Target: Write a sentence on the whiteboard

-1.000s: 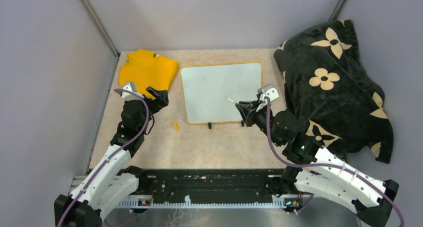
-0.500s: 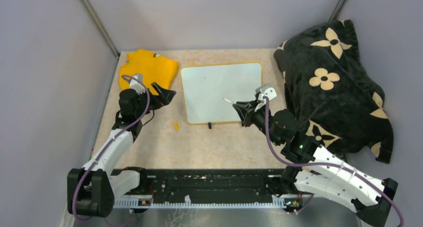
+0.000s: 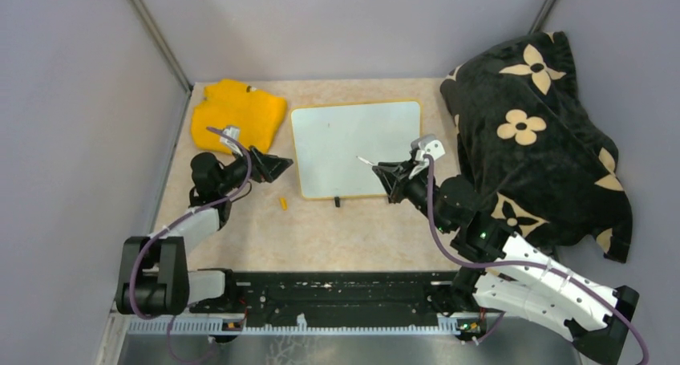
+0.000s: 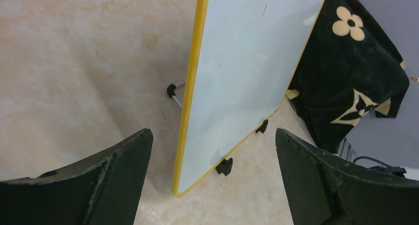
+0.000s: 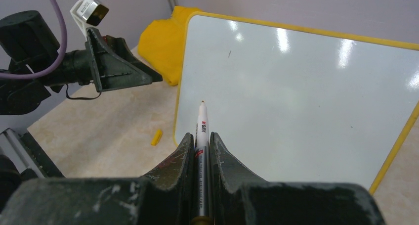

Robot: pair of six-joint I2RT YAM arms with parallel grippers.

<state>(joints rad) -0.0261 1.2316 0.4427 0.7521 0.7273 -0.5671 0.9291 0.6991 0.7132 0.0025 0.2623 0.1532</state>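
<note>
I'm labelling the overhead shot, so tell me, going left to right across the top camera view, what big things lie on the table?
yellow cloth → whiteboard → black flowered blanket. Smaller items that overlap these are left out.

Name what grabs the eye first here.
A black flowered blanket is heaped at the right of the table. The whiteboard sits mid-table, almost blank, with the right gripper holding a marker over its near part. The left gripper hangs open by the board's left edge, near a yellow cloth.
</note>
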